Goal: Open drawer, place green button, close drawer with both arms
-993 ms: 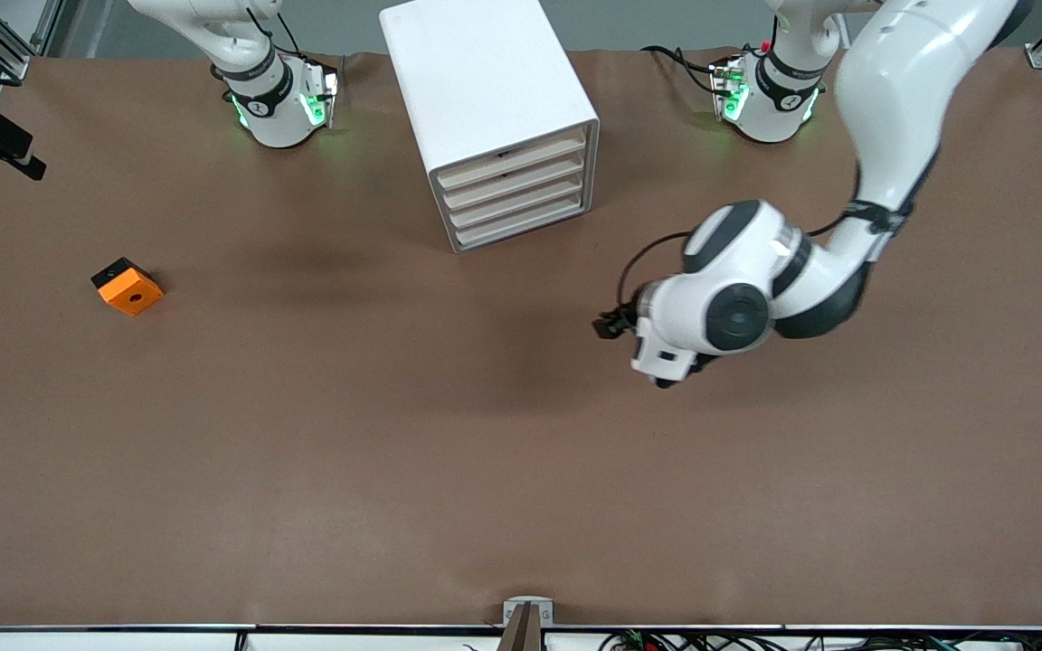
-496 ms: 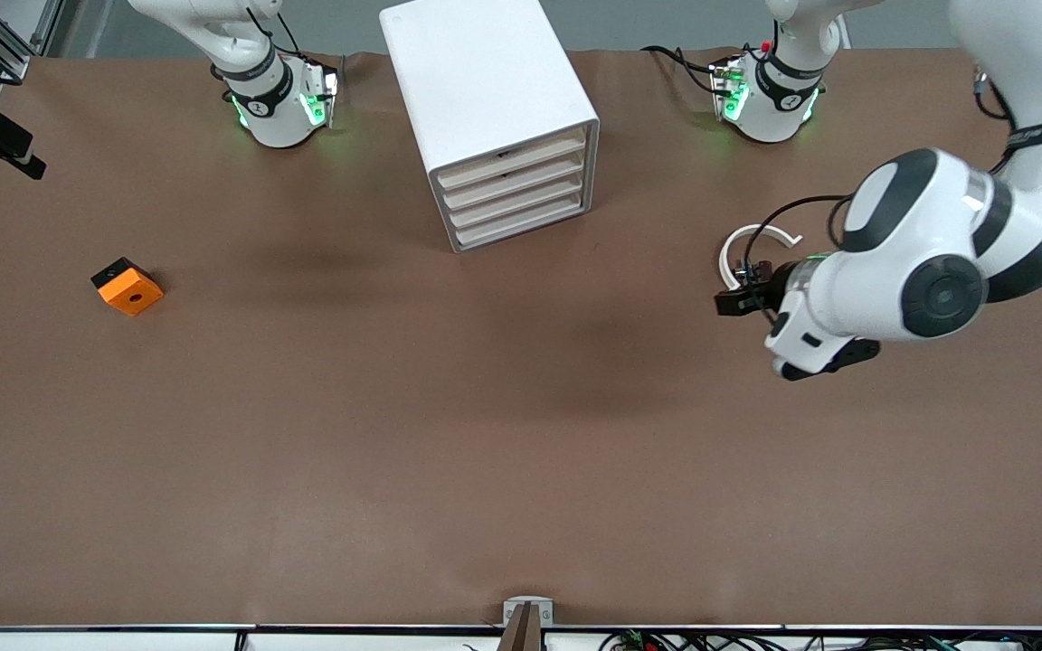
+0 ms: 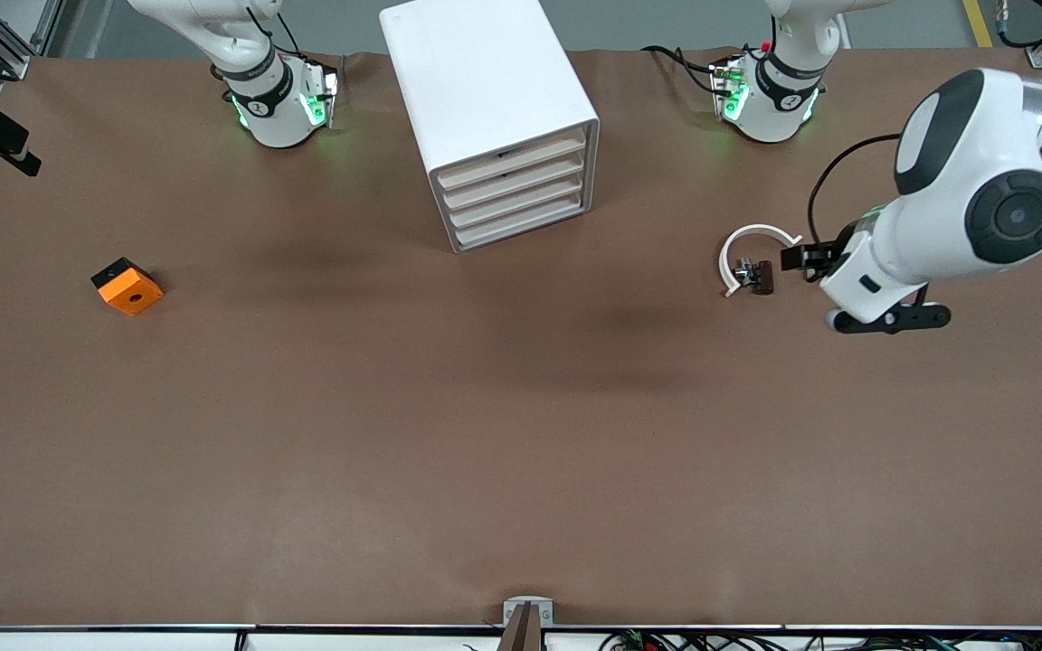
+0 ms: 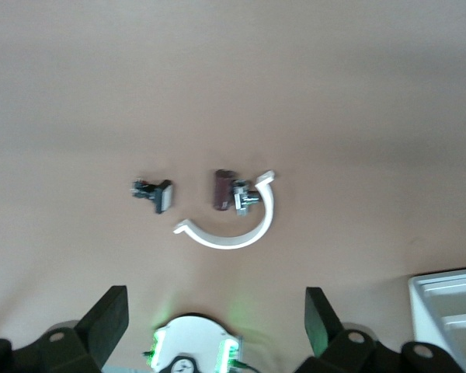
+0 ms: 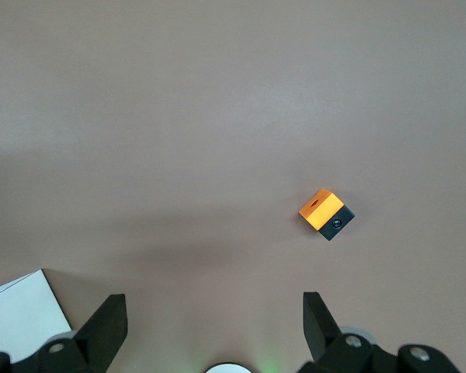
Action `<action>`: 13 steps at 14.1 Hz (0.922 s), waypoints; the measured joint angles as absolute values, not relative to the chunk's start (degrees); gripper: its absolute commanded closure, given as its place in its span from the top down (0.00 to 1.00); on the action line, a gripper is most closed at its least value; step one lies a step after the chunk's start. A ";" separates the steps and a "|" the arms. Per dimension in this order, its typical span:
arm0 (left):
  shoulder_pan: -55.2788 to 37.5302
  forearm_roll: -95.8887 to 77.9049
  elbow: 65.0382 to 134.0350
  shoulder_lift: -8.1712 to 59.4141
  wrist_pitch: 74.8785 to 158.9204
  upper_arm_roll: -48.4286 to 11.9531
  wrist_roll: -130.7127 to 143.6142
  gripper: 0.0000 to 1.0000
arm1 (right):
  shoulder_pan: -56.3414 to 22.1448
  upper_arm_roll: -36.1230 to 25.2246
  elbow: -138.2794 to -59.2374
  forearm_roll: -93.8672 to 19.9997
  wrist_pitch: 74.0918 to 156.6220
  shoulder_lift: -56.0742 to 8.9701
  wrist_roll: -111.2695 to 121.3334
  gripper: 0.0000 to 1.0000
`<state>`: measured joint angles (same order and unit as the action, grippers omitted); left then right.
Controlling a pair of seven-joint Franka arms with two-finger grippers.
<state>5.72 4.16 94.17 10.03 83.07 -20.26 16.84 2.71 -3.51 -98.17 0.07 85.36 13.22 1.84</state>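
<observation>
The white drawer cabinet [image 3: 494,117] stands at the table's robot edge, and all its drawers [image 3: 514,194] are shut. In the left wrist view a tiny dark-bodied part with a pale cap [image 4: 157,193] lies on the table. It may be the button, but no green shows. The left arm hides it in the front view. My left gripper [image 4: 213,322] is open and empty, up over the table beside a white C-shaped ring [image 3: 742,246]; it also shows in the front view [image 3: 887,318]. My right gripper [image 5: 210,326] is open and empty, high up, and waits.
A small maroon and metal part [image 3: 758,275] lies in the ring's mouth and also shows in the left wrist view [image 4: 227,191]. An orange block with a hole [image 3: 127,287] lies toward the right arm's end and also shows in the right wrist view [image 5: 325,212].
My left arm has swung from over the table's middle toward its own end of the table. This uncovered the white ring and the maroon part. The right arm has not moved.
</observation>
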 measured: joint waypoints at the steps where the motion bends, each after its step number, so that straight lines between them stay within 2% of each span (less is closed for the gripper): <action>1: 1.93 3.50 95.43 8.21 83.07 -15.67 15.03 1.00 | 2.71 -3.34 -98.17 0.08 85.37 13.35 1.84 1.00; 3: -4.66 3.09 98.45 4.86 83.28 -7.75 12.48 1.00 | 2.71 -3.18 -98.17 0.10 85.49 13.58 1.84 1.00; 5: -6.98 3.01 102.19 1.44 85.13 -4.57 11.28 1.00 | 2.71 -3.16 -98.17 0.10 85.85 13.72 1.84 1.00; 9: -5.69 2.84 108.94 -5.39 90.14 -4.18 10.91 1.00 | 2.71 -3.16 -98.18 0.10 86.01 13.76 1.84 1.00; 13: -0.44 2.31 109.68 -11.12 90.76 -8.91 10.55 1.00 | 2.71 -3.15 -98.18 0.10 86.06 13.77 1.84 1.00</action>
<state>-0.44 2.31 109.68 -11.12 90.76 -8.91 10.55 2.71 -3.15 -98.18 0.10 86.06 13.77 1.84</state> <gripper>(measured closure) 0.000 0.000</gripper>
